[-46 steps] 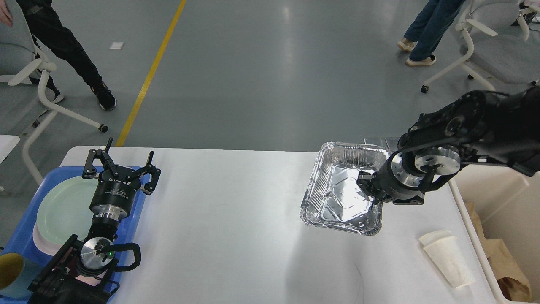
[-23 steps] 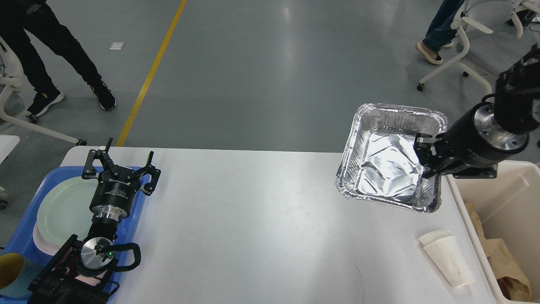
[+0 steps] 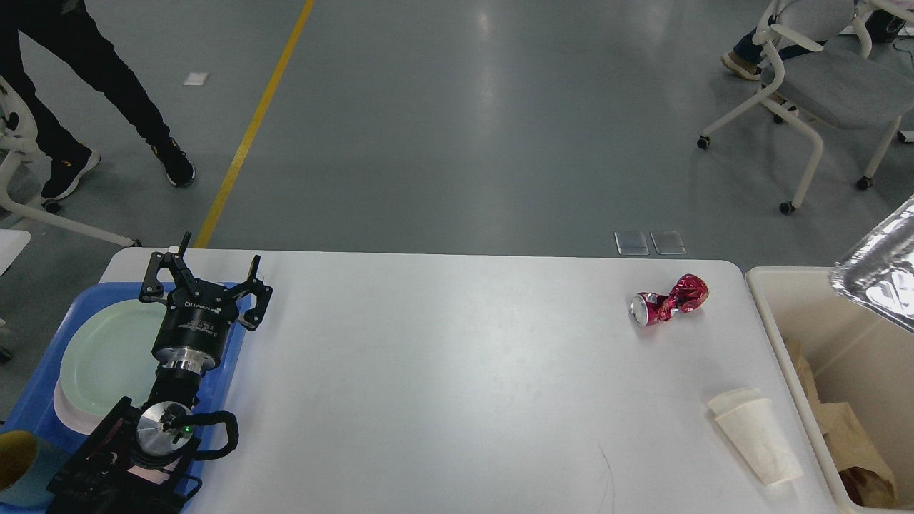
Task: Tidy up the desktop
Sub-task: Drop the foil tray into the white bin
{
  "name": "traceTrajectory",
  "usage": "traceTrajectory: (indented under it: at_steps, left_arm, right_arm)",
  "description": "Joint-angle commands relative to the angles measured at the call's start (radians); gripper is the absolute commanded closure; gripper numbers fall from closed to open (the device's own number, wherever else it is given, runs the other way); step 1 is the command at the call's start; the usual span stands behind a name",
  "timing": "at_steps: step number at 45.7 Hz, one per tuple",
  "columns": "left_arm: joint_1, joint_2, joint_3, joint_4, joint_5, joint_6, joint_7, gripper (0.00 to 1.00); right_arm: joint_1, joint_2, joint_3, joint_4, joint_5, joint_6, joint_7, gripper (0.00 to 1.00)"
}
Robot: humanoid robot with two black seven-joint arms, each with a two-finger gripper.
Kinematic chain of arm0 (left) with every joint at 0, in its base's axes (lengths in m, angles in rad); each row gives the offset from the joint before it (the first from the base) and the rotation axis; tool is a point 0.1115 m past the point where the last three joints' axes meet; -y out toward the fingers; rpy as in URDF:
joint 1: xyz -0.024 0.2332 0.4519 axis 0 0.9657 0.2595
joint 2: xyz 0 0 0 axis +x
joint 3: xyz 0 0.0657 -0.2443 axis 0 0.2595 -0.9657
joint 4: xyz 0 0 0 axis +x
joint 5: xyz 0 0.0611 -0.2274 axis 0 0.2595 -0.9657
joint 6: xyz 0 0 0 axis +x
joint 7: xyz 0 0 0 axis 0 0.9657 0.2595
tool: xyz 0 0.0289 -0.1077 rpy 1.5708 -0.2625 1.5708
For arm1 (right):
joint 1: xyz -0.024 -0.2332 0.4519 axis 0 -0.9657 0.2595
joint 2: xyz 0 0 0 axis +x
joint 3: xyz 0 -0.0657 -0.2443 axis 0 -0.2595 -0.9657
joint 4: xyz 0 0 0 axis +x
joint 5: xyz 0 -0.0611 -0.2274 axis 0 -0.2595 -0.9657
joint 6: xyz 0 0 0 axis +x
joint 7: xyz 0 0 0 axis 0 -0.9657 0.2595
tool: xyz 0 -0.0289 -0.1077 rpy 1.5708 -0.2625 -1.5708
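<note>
At the near left edge of the desktop [image 3: 443, 371] our left arm came up over the blue tray [image 3: 36, 403], where a pale green plate [image 3: 107, 353] lay on a pinkish one and a yellow-lined cup [image 3: 18, 457] stood at the nearest corner. Our left gripper [image 3: 203, 282] hung above the far end of that tray with its fingers spread wide and nothing between them. Across the white tabletop, near the right edge and nearest to us, a white paper cup [image 3: 760, 435] lay on its side, its long axis running from its rim, which pointed away and a little left, to its base, which pointed toward us and right. Farther off on the same side sat a crushed red can [image 3: 670, 300], lying roughly crosswise with its silver end to the left. Both pieces lay well apart from our left gripper and just beside the cream bin [image 3: 800, 357], which held brown paper. Our right gripper was out of sight; only a corner of the foil tray [image 3: 882, 275] showed at the right border, over the bin, and what held it we could not tell. We judged the right arm the nearer one for the cup and the can, since each lay close to the bin side and a short sweep rightward would carry it in.
</note>
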Motion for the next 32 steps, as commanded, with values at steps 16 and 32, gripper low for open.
traceTrajectory:
  at_steps: [16,32]
  left_arm:
    - [0.000,0.000,0.000,0.000,0.000,0.000,0.000,0.04]
    - [0.000,0.000,0.000,0.000,0.000,0.000,0.000,0.04]
  right_arm:
    - [-1.025,0.111,0.645,-0.667,0.007,-0.167,-0.001,1.00]
    - [-1.421,0.408,0.759,-1.147,0.019,-0.204,-0.050,1.00]
